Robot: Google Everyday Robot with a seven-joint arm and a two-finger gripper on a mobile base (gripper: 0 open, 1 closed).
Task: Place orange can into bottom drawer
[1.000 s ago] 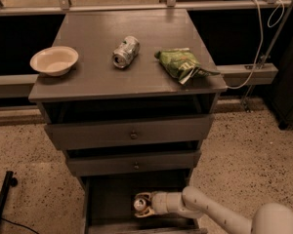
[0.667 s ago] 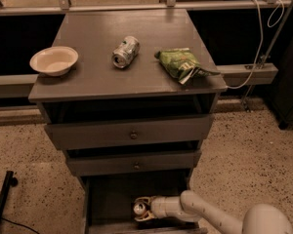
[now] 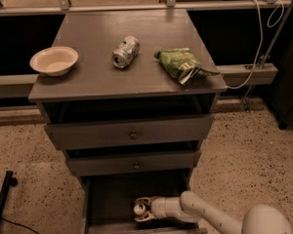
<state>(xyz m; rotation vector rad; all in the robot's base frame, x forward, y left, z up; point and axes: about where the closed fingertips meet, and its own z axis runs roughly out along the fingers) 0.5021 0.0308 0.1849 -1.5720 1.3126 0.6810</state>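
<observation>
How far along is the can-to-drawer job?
Done: the bottom drawer is open and the can is inside it, low over the floor. In hand: the tool is opening around the can, with the arm reaching in from the right. Left: release the can and pull the arm out. Whether the can touches the drawer floor cannot be told.

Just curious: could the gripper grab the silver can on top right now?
Probably not: the silver can lies on the cabinet top, while the gripper is down in the bottom drawer, opening around the orange can.
</observation>
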